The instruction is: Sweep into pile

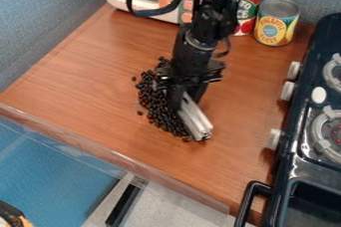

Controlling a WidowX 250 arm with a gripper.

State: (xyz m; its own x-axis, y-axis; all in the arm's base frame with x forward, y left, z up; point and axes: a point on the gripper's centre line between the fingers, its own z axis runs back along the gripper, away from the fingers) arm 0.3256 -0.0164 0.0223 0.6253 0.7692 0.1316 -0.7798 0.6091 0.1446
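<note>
Beans: black, heaped (154,102) on wooden table (83,74), 8 o'clock of the claw; strays along the heap's 9 o'clock side.
Claw (187,96): near mid-table, closed on the upper end of the metal bar.
Bar: silvery metal bar (194,118), slanting toward 5 o'clock, beans along its 8 o'clock side.
Stove (303,161): black, 3 o'clock edge.
Cans: two (275,22), upright, 1 o'clock.
</note>
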